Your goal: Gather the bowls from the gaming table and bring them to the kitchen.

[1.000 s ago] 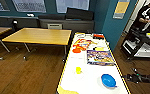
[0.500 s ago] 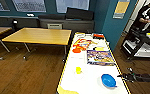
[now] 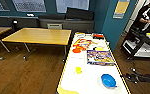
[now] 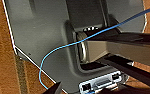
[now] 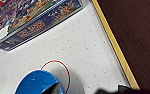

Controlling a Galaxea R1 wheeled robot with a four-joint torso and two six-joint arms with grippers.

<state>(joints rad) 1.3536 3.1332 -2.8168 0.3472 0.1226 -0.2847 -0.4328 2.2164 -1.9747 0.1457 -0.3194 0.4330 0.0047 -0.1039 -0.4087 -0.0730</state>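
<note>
The blue bowl (image 3: 108, 80) looms nearer on the gaming table (image 3: 91, 75); hand state unclear.

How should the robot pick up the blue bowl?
Probably by its rim: the blue bowl sits open side up on the white gaming table, so one jaw could go inside and one outside, coming from above at the near, yellow-trimmed edge.

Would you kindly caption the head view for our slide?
A blue bowl and a small yellow bowl sit on the white gaming table beside a board-game box.
</note>
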